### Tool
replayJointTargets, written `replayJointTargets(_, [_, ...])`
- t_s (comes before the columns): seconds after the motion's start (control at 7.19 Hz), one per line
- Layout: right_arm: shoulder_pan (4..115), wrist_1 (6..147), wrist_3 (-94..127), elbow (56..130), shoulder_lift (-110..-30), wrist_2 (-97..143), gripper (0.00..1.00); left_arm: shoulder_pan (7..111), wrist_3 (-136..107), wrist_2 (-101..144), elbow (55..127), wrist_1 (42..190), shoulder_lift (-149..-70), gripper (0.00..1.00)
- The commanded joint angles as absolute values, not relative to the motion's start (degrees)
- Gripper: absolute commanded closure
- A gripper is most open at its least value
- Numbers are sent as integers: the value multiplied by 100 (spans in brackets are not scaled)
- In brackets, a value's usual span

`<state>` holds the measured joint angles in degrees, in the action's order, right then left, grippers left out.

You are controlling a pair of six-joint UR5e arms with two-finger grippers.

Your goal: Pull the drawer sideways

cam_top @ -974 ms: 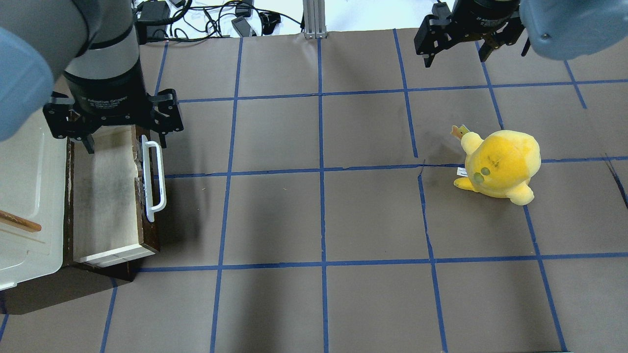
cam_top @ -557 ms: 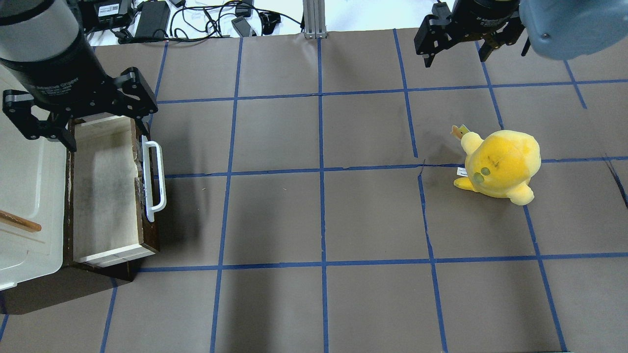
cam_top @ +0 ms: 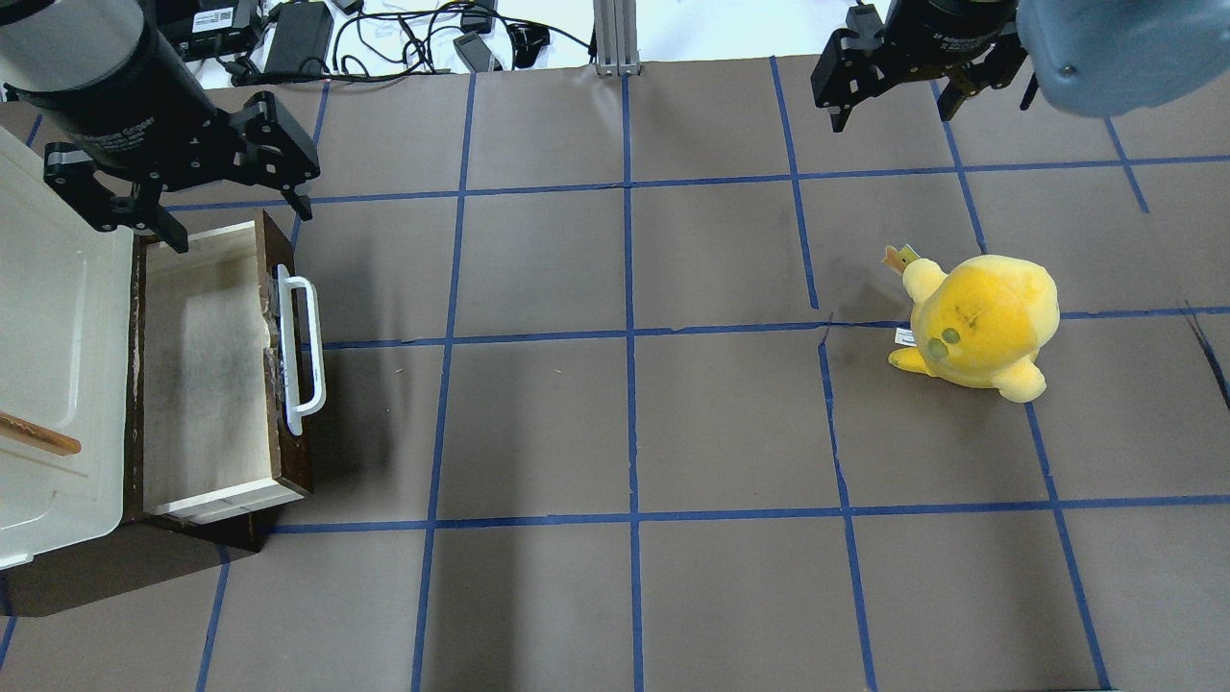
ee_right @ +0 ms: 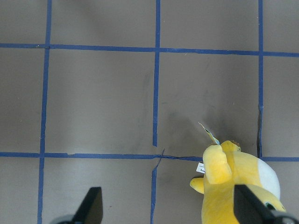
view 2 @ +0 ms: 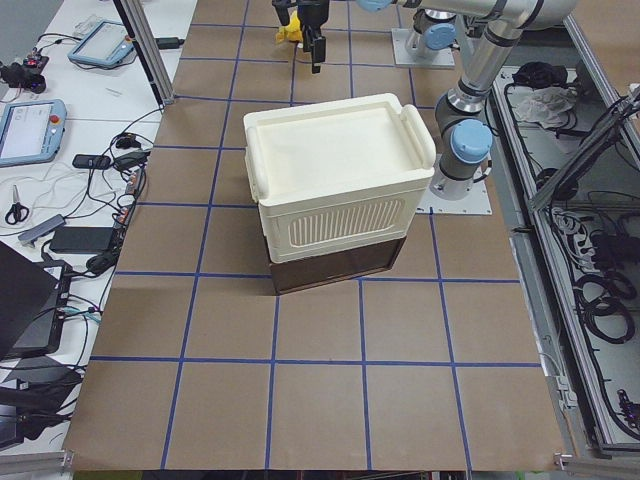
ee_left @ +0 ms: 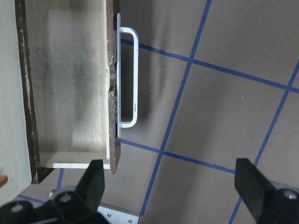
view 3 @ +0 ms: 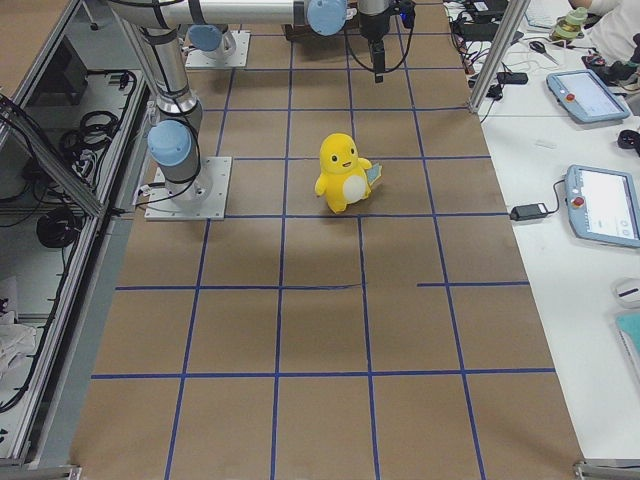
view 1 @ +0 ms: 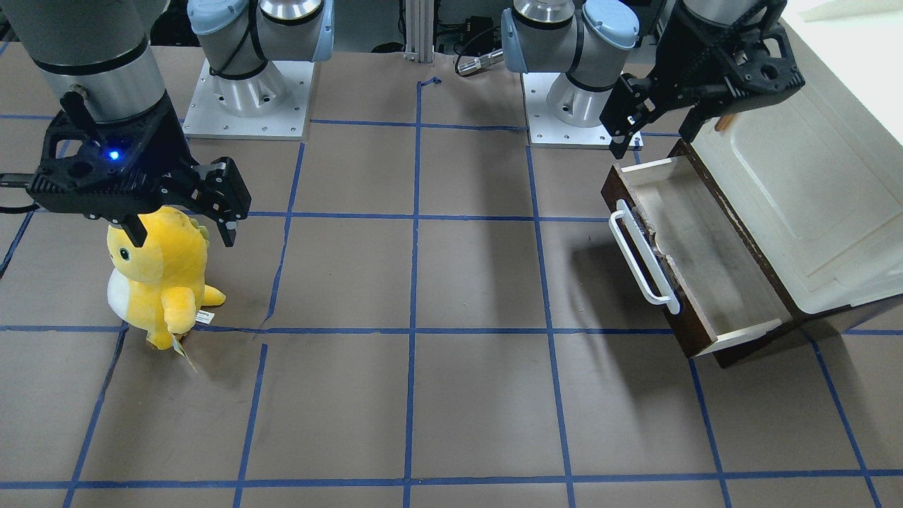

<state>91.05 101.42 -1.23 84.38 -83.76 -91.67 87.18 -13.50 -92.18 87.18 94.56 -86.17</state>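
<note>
The drawer stands pulled out from under a cream cabinet, and its inside is bare. It has a dark chipped front and a long white bar handle. It also shows in the front view and the left wrist view. My left gripper is open and empty, hovering above the drawer's far end, and touches nothing. It also shows in the front view. My right gripper is open and empty, high over the far right of the table.
A yellow plush toy stands on the right side of the table, below the right gripper in the front view. The cream cabinet door carries a small wooden handle. Cables lie beyond the table's far edge.
My left gripper has moved back from over the drawer's far end toward the table's far left. The drawer, plush toy and right gripper have not moved.
</note>
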Motion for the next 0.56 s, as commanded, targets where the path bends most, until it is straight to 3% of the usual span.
replayJointTargets(0.0, [9105, 10143, -123, 8437, -8376, -9167, 0, 8754, -1380, -9202, 8807, 9325, -8640, 0])
replayJointTargets(0.42, [9105, 10143, -123, 8437, -8376, -9167, 0, 8754, -1354, -9167, 8833, 9290, -8657, 0])
